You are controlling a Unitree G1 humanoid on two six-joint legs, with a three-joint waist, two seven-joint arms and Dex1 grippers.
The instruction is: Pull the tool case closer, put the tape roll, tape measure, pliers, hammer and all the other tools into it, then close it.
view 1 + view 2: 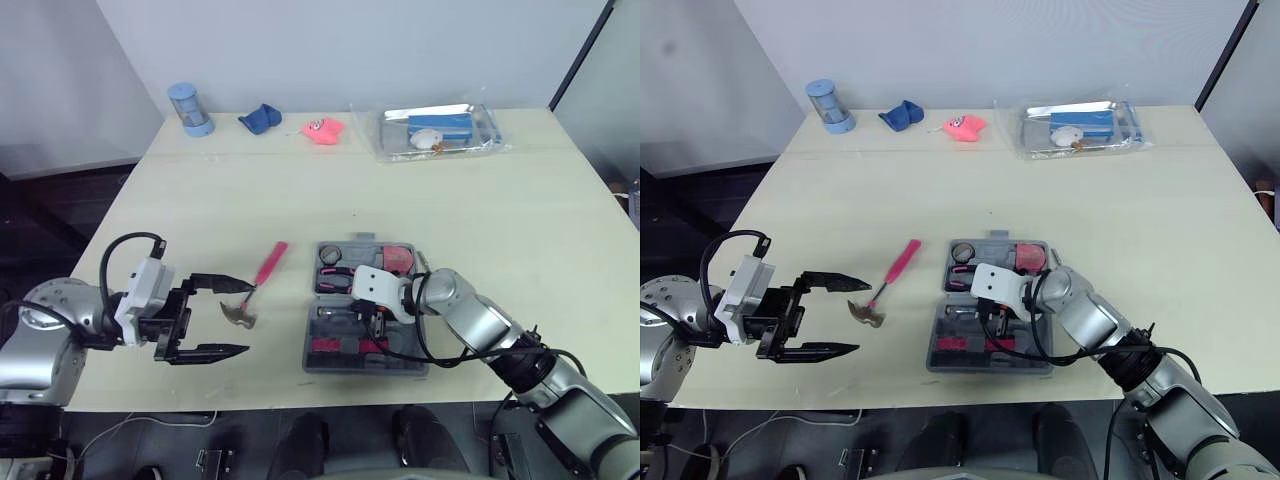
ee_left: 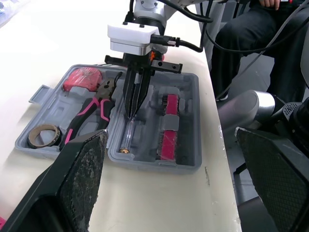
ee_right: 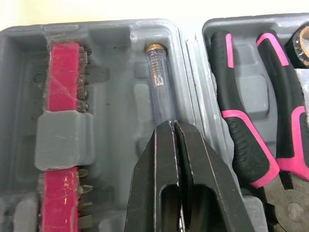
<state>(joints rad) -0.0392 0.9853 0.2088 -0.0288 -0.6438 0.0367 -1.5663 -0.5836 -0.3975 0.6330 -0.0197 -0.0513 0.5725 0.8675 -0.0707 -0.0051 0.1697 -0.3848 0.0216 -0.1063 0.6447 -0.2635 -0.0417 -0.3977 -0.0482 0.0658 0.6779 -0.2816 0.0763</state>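
seemingly, right gripper (image 3: 173, 126) jaws pinch a screwdriver (image 3: 158, 82).

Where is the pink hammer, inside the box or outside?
Outside. The hammer lies on the table beside the open tool case, its head near the left gripper.

A pale bench (image 1: 480, 220) carries an open grey tool case (image 2: 159, 166) directly beneath the right pincer (image 3: 173, 128). A pink-handled hammer (image 1: 262, 275) lies just ahead of the left pincer (image 1: 240, 316). Far beyond both pincers sit a blue canister (image 1: 189, 108), a small blue object (image 1: 261, 118), a pink object (image 1: 322, 130) and a clear bag (image 1: 437, 130).
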